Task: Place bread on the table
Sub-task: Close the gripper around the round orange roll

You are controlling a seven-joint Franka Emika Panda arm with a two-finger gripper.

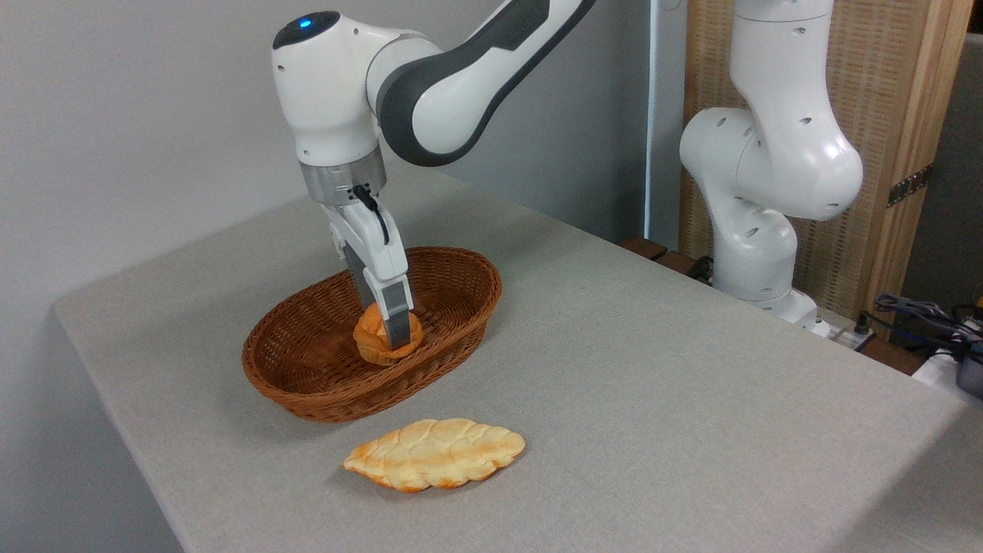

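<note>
**Bun between the open fingers inside the basket**

Nearest you, the pale braided loaf [435, 453] lies flat on the grey table [691, 399], its long axis running left to right with the right end tipped slightly away from you. It sits just in front of the wicker basket [307, 384], apart from it.

Look next into the basket: the bread [375, 338], a small round orange-brown bun, is inside it, toward the near right wall. It is roughly as wide as it is tall, so you get no clear long axis from it; its segmented, knotted surface faces you and to the left.

The gripper [388, 338] comes down onto the bun from above, fingers pointing down and leaning slightly right. One grey finger [397, 319] crosses the front right of the bun and hides part of it; the other is behind it, mostly hidden. The jaws are open around the bun, which sits between them at the fingertips. You cannot tell whether the bun touches the basket floor or is just clear of it.

Behind, the arm [461, 84] reaches in from the upper right, and its white base [760, 230] stands at the table's far edge.
</note>
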